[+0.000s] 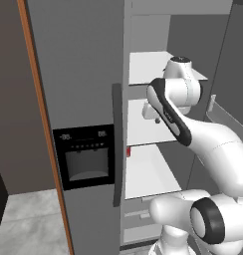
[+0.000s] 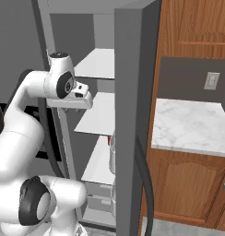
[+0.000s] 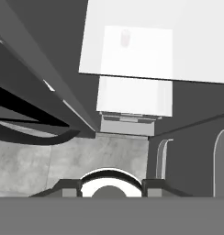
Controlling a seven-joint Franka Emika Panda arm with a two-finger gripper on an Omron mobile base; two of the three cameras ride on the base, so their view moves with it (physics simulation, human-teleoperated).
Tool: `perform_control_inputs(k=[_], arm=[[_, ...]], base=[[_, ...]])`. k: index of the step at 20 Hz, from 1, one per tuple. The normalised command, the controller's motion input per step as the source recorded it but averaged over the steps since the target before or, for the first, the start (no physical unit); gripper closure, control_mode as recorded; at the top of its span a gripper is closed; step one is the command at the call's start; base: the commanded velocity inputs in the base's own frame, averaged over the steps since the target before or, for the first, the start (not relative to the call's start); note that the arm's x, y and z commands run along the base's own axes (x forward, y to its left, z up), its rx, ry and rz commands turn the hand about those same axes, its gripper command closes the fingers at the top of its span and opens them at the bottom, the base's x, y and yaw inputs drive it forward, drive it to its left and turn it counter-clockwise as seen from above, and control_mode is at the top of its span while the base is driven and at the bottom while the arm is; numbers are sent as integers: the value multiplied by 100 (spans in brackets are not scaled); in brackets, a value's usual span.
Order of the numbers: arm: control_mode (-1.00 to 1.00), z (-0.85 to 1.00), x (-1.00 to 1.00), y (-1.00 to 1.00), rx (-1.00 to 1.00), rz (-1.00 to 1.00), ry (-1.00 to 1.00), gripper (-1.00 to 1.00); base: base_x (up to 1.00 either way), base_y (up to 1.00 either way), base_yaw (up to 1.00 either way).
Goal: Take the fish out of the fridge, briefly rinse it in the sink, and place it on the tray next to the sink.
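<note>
Fingertips of the gripper (image 3: pixel 111 186) are barely showing, opening unclear; ahead, fridge (image 3: pixel 132 55) shelves. Fish unseen, probably slippery, wanting mid-body hold.

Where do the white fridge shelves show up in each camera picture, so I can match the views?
Left base view: the white shelves stack right of centre, behind the arm.
Right base view: they sit in the middle, left of the open door's edge.
Hand view: upper centre and right.
Shared landmark: the drawers below the shelves.
</note>
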Motion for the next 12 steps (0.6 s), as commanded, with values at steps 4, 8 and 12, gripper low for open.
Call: perform_control_inputs(k=[4, 8, 12], arm=[[-100, -3, 0, 0, -1, 0, 0, -100], [-100, 3, -1, 0, 0, 0, -29, -100], [-100, 41, -2, -5, 0, 0, -64, -100]], base=[[0, 0, 0], [0, 0, 0], [0, 0, 0]])
